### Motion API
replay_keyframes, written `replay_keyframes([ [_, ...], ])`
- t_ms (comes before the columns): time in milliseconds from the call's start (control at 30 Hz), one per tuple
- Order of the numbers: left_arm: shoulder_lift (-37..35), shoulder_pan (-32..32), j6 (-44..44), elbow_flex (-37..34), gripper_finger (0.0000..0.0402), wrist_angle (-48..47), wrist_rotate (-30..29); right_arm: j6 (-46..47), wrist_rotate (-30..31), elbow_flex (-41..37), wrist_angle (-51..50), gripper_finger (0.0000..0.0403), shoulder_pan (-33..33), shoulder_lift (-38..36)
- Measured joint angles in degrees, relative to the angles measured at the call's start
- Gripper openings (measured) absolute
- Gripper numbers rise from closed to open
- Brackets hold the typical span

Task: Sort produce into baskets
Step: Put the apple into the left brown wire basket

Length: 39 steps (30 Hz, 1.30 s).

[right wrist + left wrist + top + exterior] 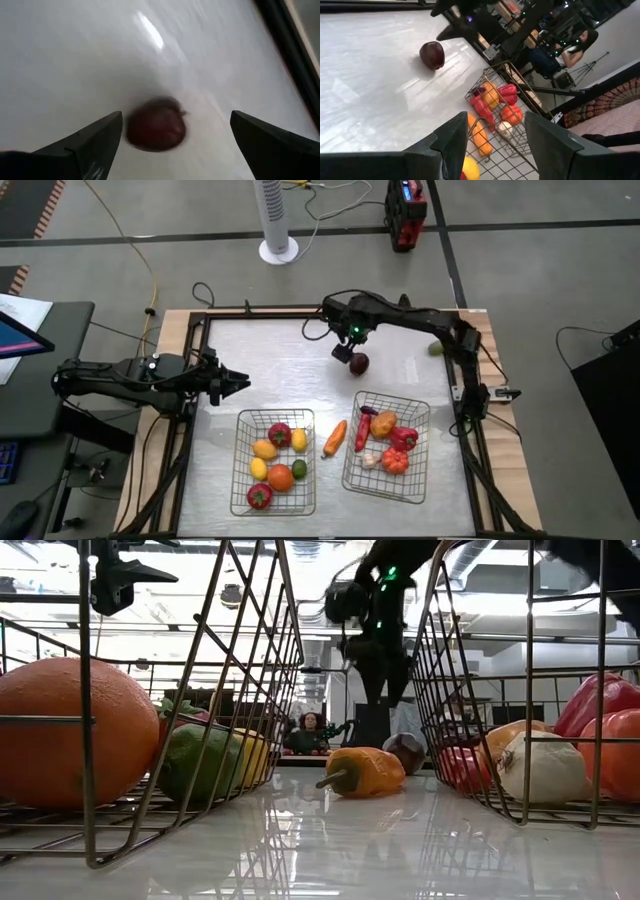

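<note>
A dark red apple [156, 131] is seen on the worktop [280, 365], just beyond the right gripper [175, 132] at 5 o'clock, its fingers spread apart.

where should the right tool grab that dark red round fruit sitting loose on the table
Across its widest middle, coming straight down from above. The dark red fruit is a smooth round lying alone on the bare table, apart from both baskets, so nothing blocks either side. The right tool already hangs over it with fingers spread wider than the fruit; judging by that, lowering and closing should seat it.
</note>
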Motion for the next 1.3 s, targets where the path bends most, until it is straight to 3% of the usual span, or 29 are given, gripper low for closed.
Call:
replay_keyframes([
  [300, 0.01, 0.00, 2.20, 0.00, 0.0183, 0.02, -0.93, 5.81, -0.21, -20.90, 11.28, 0.0397, 3.48, -21.34],
  [467, 0.01, 0.00, 2.64, 0.00, 0.0183, 0.07, -1.88, 10.93, -1.26, -32.20, 19.31, 0.0397, 2.62, -26.81],
  [700, 0.01, 0.00, 2.63, 0.00, 0.0183, 0.02, -1.93, 7.98, -1.91, -39.22, 27.87, 0.0397, 2.27, -24.39],
  [1067, 0.01, 0.00, 1.47, 0.00, 0.0183, -0.01, -1.75, 3.45, -4.28, -39.08, 34.73, 0.0398, -0.15, -13.75],
  [1300, 0.01, 0.00, 0.90, 0.00, 0.0183, 0.00, -2.34, -1.50, -6.21, -38.99, 38.52, 0.0398, -0.73, -11.40],
])
